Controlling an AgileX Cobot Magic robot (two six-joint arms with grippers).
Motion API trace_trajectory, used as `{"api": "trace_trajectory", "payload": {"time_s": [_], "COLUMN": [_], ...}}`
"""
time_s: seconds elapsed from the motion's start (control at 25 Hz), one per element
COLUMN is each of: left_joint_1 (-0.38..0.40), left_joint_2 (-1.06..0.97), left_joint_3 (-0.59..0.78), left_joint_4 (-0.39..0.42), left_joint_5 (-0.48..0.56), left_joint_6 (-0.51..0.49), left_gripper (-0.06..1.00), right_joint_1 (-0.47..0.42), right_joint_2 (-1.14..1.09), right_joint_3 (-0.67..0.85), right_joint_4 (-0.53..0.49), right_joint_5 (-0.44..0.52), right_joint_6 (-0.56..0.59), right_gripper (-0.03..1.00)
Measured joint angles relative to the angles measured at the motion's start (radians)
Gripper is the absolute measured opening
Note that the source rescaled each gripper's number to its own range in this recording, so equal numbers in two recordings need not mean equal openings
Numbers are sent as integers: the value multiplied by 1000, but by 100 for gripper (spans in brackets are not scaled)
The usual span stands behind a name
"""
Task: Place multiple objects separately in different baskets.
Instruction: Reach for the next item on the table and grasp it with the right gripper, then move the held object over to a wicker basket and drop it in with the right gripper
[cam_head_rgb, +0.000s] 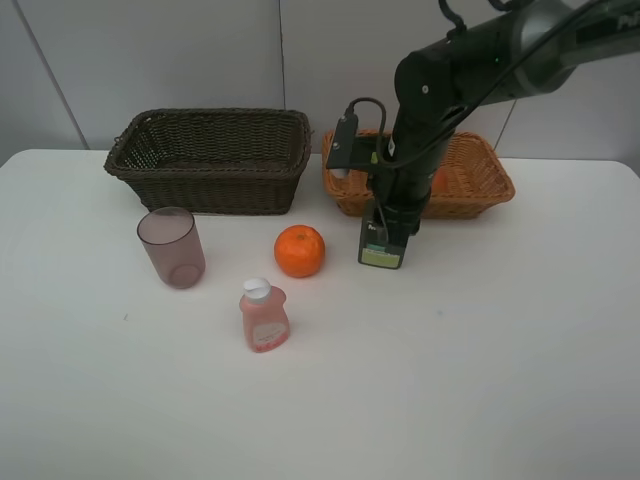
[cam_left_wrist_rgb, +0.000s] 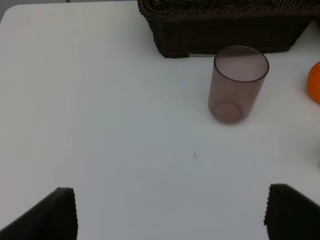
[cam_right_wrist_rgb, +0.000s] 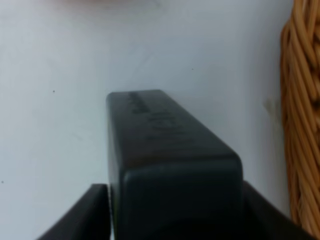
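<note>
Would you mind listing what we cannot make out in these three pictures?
Inside of the orange-tan basket: mostly covered by the right arm in the exterior high view.
Top of the dark green bottle: hidden by the right gripper there; blurred in the right wrist view.
The left gripper: outside the exterior view; its fingers cut off by the left wrist view's edge.

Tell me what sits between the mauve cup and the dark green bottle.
The orange sits between the mauve cup and the dark green bottle, nearer the bottle. The exterior high view shows it.
</note>
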Motion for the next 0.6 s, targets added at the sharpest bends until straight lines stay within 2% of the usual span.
{"api": "trace_trajectory", "payload": {"time_s": [0.6], "left_joint_1": [0], "left_joint_2": [0], "left_joint_3": [0], "left_joint_4": [0], "left_joint_5": [0], "left_joint_6": [0], "left_gripper": [97], "right_joint_1": [0], "right_joint_2": [0], "right_joint_3": [0], "right_joint_4": [-1], "right_joint_5": [-1], "right_joint_6": [0], "right_gripper": [1]}}
